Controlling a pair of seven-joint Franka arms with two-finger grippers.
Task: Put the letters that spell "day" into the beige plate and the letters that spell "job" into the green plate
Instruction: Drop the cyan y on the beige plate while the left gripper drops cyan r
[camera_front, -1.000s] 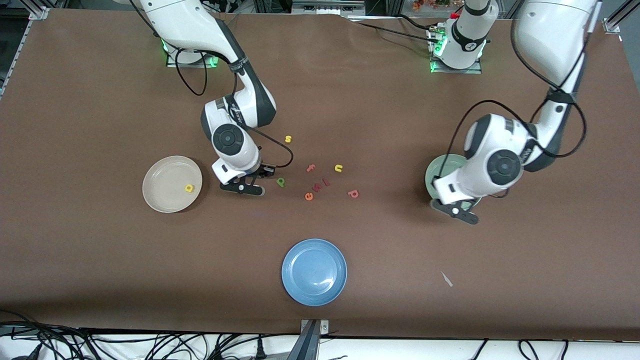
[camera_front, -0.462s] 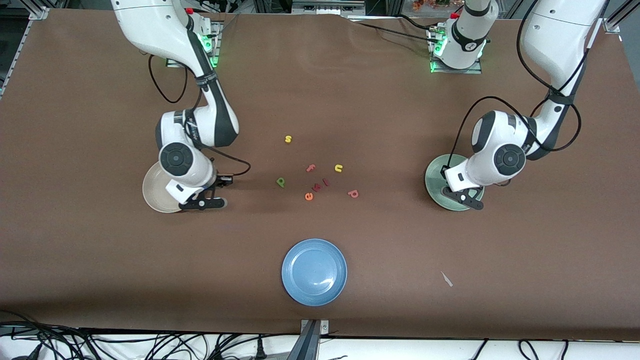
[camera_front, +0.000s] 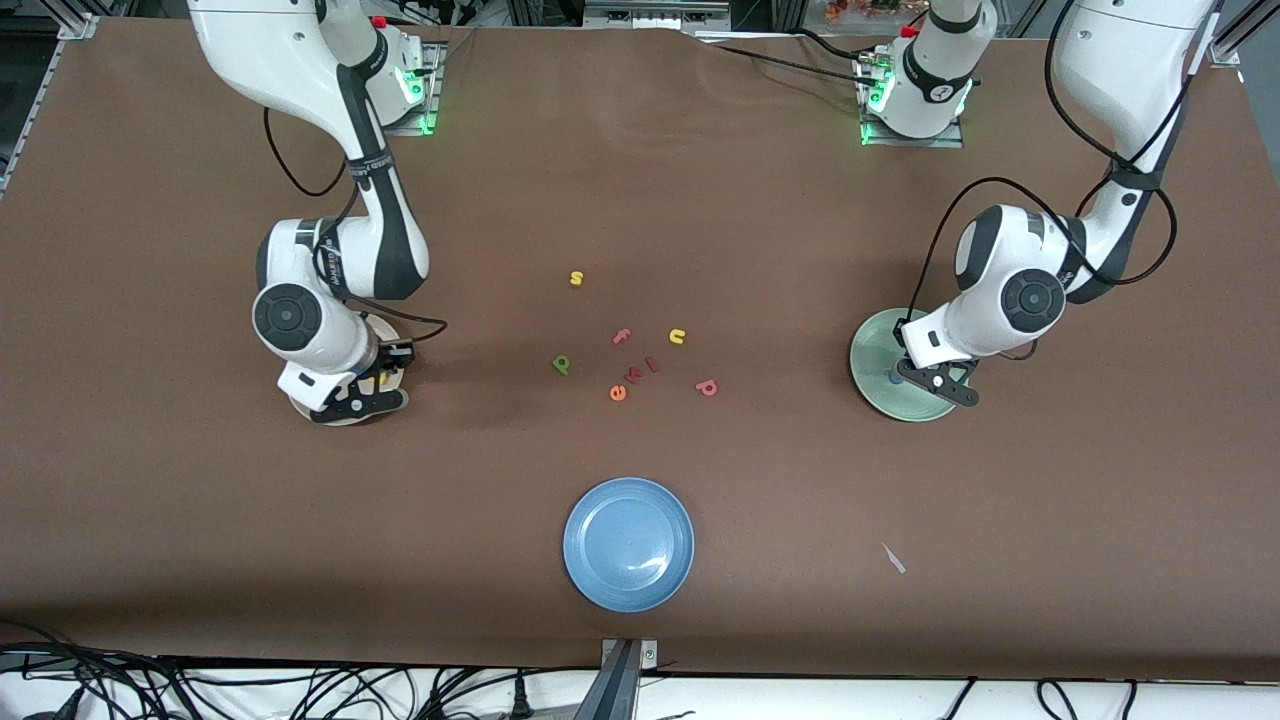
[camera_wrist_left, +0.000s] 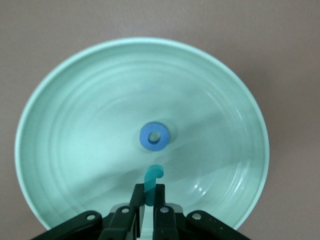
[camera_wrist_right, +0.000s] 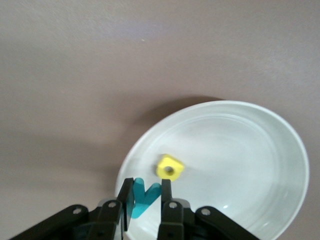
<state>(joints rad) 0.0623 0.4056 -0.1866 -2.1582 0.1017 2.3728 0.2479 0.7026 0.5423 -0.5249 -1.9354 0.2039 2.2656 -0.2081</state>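
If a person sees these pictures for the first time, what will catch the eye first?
Probably the two grippers, each holding a tiny letter over a plate: the left gripper grips a light blue j above the green plate, where a dark blue o lies. The right gripper holds a teal y over the beige plate, beside a yellow letter.

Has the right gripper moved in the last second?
Yes. The right gripper, shut on the teal y, has travelled from beside the green d to over the beige plate.
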